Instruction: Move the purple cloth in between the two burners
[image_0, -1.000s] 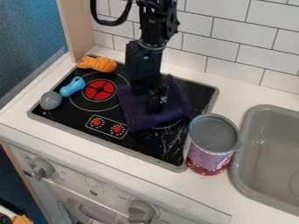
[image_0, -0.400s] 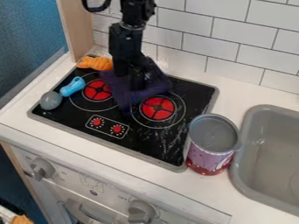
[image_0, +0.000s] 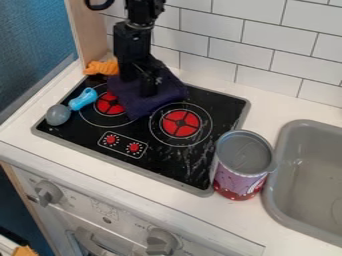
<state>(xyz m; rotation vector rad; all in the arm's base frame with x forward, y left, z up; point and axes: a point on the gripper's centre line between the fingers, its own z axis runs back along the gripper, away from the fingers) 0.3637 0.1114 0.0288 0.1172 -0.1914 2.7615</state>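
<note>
Purple cloth (image_0: 163, 95): bunched on the stovetop (image_0: 150, 162), its lower tip between the two burners, most of it toward the tiled wall (image_0: 267, 55); it overlaps the edge of the left burner (image_0: 107, 106).
Right burner (image_0: 180, 130): red centre uncovered, just beside the cloth.
Gripper (image_0: 147, 91): pointing down over the cloth, against its dark folds.
Jaws: cannot tell whether they are apart or pinching cloth.
Orange toy (image_0: 98, 67): at the stovetop's back left corner, near the cloth.
Blue-and-grey toy utensil (image_0: 83, 99): lying by the left burner.
Can (image_0: 239, 182): upright at the stovetop's right edge, beside the sink (image_0: 314, 165).
</note>
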